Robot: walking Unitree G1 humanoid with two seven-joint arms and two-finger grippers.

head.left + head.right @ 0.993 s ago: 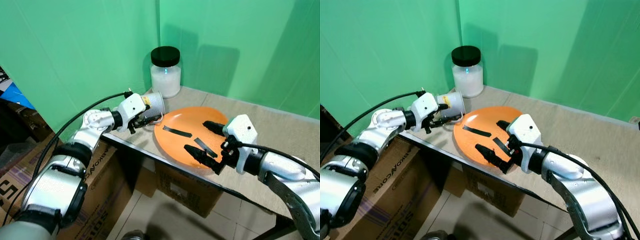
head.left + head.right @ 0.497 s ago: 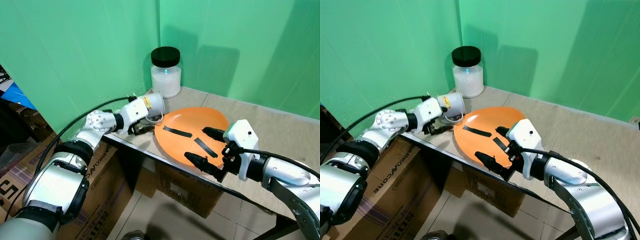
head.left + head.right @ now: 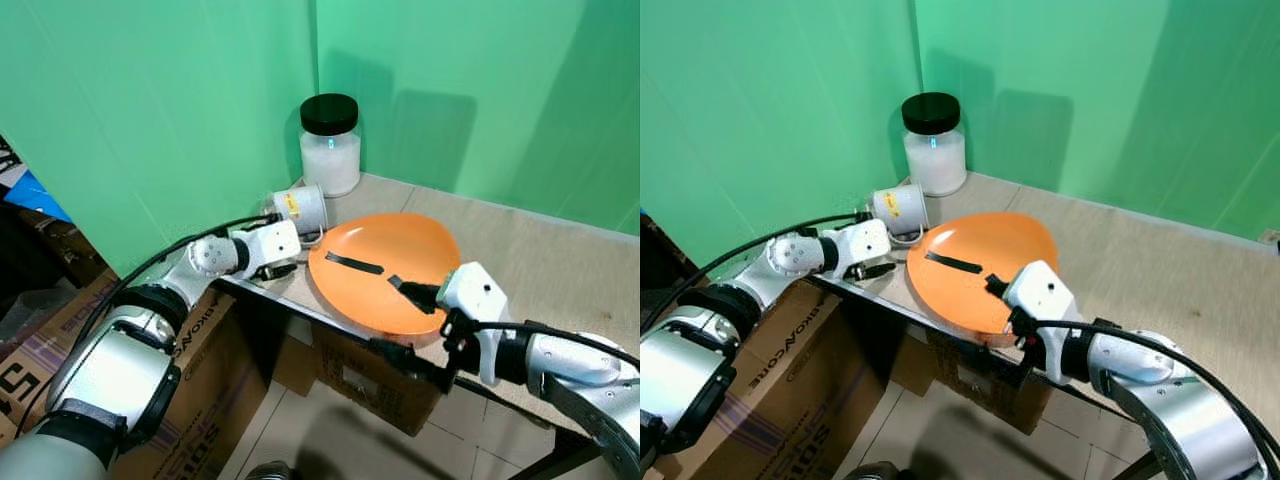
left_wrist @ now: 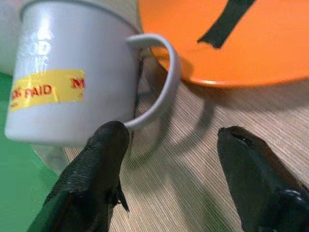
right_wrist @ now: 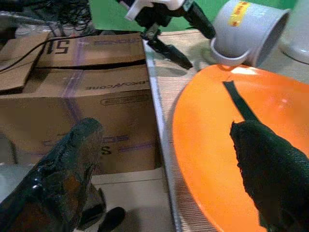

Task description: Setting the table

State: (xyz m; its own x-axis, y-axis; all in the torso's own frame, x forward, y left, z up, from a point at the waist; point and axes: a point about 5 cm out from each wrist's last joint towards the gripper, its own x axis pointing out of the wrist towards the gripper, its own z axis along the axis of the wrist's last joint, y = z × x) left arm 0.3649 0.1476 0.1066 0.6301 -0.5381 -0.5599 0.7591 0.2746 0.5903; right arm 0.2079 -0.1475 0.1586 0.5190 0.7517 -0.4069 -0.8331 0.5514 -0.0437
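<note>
The white mug (image 4: 72, 77) carries a yellow label whose red letters read "PAID" with a cut-off "M" beside it, and the cardboard box (image 3: 195, 335) under the table shows sideways print reading "CORE".

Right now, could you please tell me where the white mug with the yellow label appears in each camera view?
Left eye view: the white mug lies tipped near the table's left corner, between jar and plate.
Right eye view: the mug sits left of centre, above the left gripper.
Left wrist view: it looms close, handle toward the plate.
Right wrist view: it shows at the far end.
Shared landmark: the orange plate beside the mug.
</note>
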